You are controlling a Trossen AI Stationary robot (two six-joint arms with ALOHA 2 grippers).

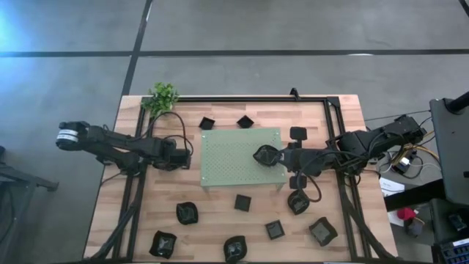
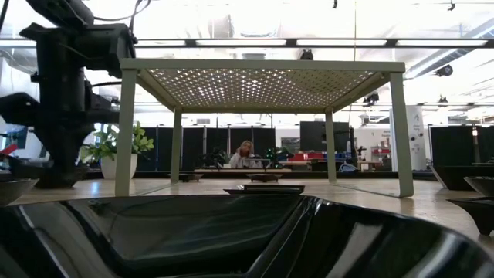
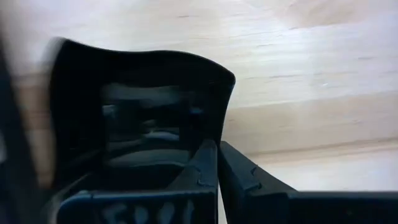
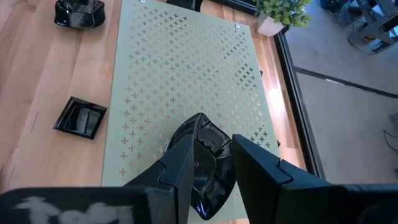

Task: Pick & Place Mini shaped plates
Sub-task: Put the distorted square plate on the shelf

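Over green stand [image 4: 186, 74], right hand [image 4: 211, 163] hovers over a plate [image 4: 208, 158]; left hand [image 3: 217, 163] seemingly pinches another's rim.

left gripper [image 1: 185, 155] clamped, right gripper [image 1: 272, 156] part open, apparently

The high view looks straight down on the whole table [image 1: 220, 213]; the low view looks level across it, under the green stand [image 2: 262, 77]; wrist views sit close.

Both arms are dark, chunky jointed things with black cables looping off them. The left arm [image 1: 117, 144] has a silvery-white band near its base; each claw has angular black fingers [image 4: 177, 163].
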